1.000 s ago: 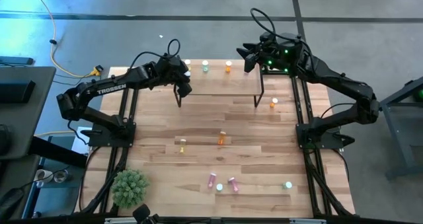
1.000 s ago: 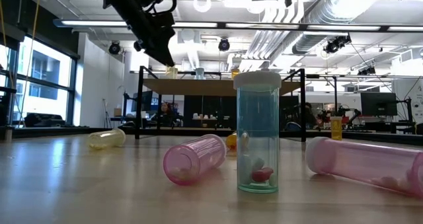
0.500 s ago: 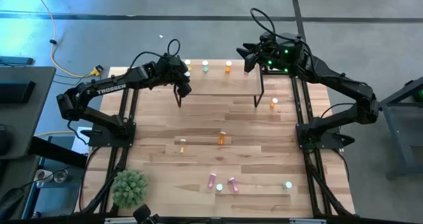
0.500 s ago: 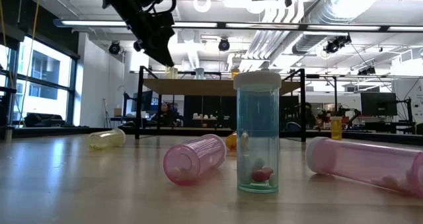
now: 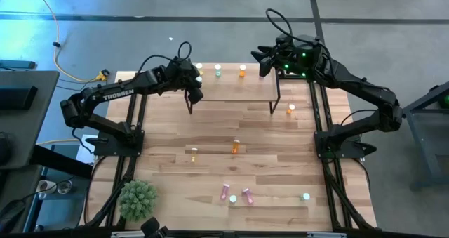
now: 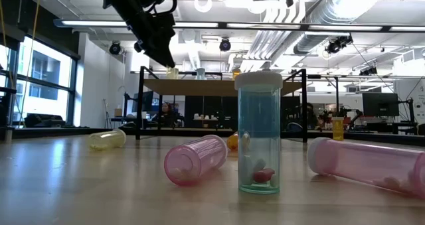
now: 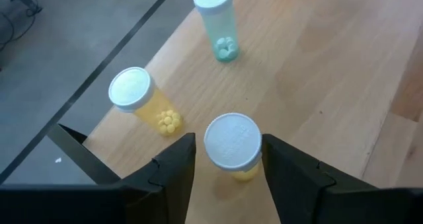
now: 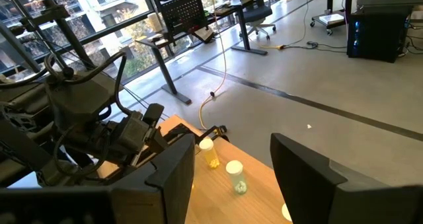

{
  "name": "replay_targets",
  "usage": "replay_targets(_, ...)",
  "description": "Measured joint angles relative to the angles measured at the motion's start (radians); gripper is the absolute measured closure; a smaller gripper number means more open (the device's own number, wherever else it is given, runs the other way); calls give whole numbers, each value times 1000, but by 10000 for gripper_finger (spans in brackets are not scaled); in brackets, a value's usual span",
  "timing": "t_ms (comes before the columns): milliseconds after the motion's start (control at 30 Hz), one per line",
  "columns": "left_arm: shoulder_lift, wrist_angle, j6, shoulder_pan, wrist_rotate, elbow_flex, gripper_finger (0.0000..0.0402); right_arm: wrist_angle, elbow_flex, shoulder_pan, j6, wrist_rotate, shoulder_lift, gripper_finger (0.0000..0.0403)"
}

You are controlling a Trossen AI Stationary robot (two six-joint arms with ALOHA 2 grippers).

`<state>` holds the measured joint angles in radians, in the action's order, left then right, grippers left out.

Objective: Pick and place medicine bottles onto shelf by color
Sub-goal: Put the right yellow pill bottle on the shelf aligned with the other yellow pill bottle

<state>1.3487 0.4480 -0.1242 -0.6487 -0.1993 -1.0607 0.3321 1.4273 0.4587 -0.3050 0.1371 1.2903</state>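
The wooden plank tabletop (image 5: pixel 231 126) carries the shelf (image 5: pixel 231 89) at its far edge, a low light-wood board on thin black legs. The left arm reaches over the shelf's left end, and its tool (image 7: pixel 225 159) is open, one finger on each side of a yellow bottle (image 7: pixel 232 145) standing upright on the board; whether the fingers touch it cannot be told. Just beside it stands a second yellow bottle (image 7: pixel 140 102) near the board's corner, and farther along a green bottle (image 7: pixel 217 22). The right arm waits above the shelf's right end, its tool (image 8: pixel 231 174) spread wide and holding nothing. An orange bottle (image 5: pixel 243 70) also stands on the shelf. On the tabletop lie two pink bottles (image 5: pixel 225 191), with a green bottle (image 6: pixel 259 132) standing upright between them in the low view, and an orange one lies mid-tabletop, another standing nearer the shelf.
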Motion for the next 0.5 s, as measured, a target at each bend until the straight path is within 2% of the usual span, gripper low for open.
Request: replay_targets(500,0,-2,0,0,-14,0,228,0,0,0,0,-1,0,214)
